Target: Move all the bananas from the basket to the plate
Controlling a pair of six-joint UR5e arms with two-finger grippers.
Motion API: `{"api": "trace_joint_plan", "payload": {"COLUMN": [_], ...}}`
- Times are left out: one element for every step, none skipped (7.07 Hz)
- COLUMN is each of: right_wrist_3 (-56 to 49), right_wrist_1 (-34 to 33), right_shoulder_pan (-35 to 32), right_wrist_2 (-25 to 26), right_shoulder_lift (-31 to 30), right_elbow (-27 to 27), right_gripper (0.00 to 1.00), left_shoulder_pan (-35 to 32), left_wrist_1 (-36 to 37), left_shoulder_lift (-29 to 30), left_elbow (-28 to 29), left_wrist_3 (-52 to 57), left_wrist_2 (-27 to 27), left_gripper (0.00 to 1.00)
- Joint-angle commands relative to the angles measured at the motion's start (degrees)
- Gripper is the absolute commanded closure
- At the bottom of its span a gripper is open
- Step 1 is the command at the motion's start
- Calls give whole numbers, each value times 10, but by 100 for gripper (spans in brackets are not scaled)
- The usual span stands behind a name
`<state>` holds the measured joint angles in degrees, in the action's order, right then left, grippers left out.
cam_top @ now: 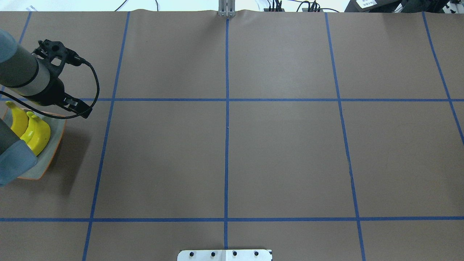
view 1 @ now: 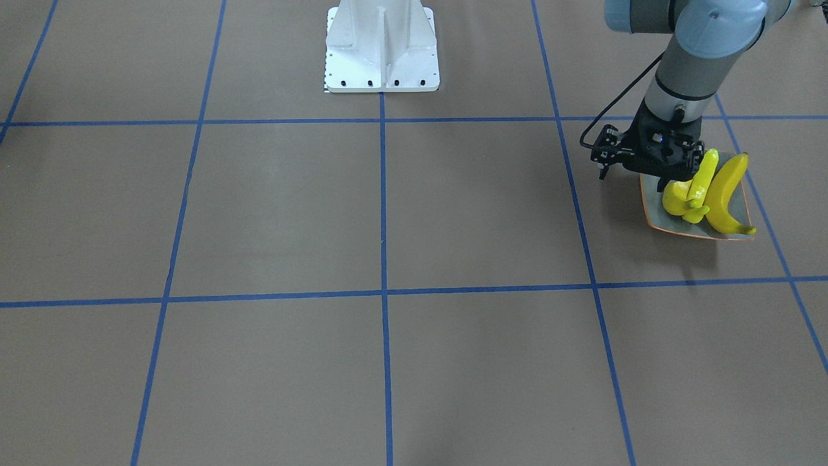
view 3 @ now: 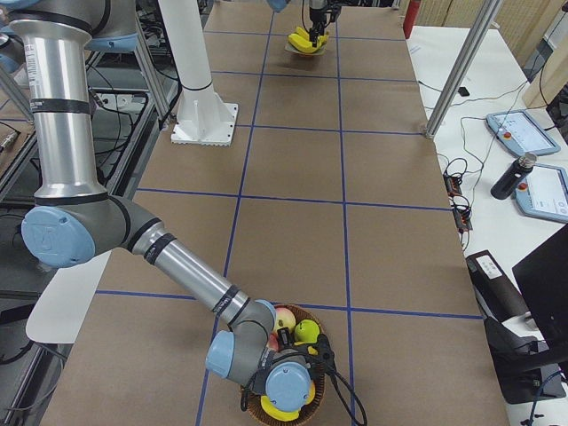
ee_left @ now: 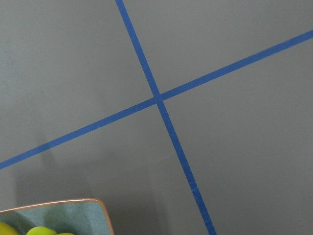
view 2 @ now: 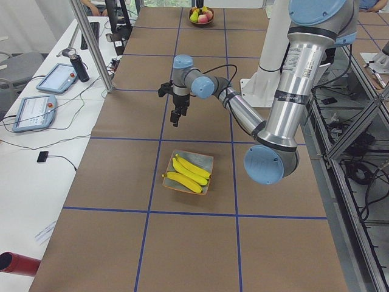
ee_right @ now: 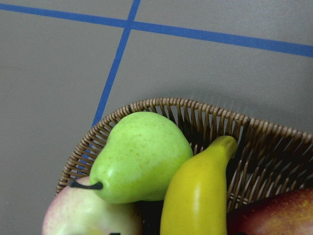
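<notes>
Three bananas [view 1: 728, 191] lie on the grey-green plate [view 1: 653, 212] with the orange rim, seen from the side in the exterior left view [view 2: 189, 171]. My left gripper [view 2: 175, 118] hangs above the table just past the plate. Its fingers are wide open. Its wrist view shows mostly the table, with a plate corner [ee_left: 63, 218] and bits of banana. One more banana [ee_right: 195, 196] lies in the wicker basket [ee_right: 205, 105] next to a green pear [ee_right: 142, 156]. My right wrist [view 3: 284, 383] hangs over the basket [view 3: 254, 410]. Its gripper is hidden beneath it.
The basket also holds apples [ee_right: 83, 215] and a red fruit [ee_right: 279, 215]. The white robot base [view 1: 381, 48] stands at mid-table. Blue tape lines cross the brown table. Tablets and cables lie on the side bench [view 2: 36, 109].
</notes>
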<state>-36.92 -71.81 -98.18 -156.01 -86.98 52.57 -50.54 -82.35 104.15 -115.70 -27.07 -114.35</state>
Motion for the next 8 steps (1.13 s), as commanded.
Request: {"api": "trace_joint_plan", "payload": {"right_wrist_3": [-1, -1, -1, 0, 0, 2, 20, 111], "right_wrist_1": [0, 0, -2, -29, -82, -149, -218, -242], "right_shoulder_pan": [4, 4, 0, -19, -31, -41, -42, -41], "right_wrist_2": [-2, -3, -11, -14, -14, -14, -14, -36], "right_shoulder_lift": [2, 8, 14, 25, 24, 25, 33, 44], "right_elbow": [3, 7, 9, 29, 84, 136, 186, 222], "right_gripper": [100, 100, 100, 100, 100, 100, 100, 100], "left_shoulder_pan": [0, 1, 1, 1, 1, 1, 1, 1], "left_wrist_1": [-1, -1, -1, -1, -1, -1, -2, -3], "left_shoulder_lift": [0, 1, 3, 3, 4, 5, 8, 28], "left_elbow": [0, 1, 1, 0, 0, -1, -1, 6], "left_wrist_3": [0, 0, -1, -1, -2, -2, -11, -31], "left_wrist_2": [-1, -1, -1, -1, -3, -3, -4, -4], "left_gripper": [0, 0, 0, 0, 0, 0, 0, 0]}}
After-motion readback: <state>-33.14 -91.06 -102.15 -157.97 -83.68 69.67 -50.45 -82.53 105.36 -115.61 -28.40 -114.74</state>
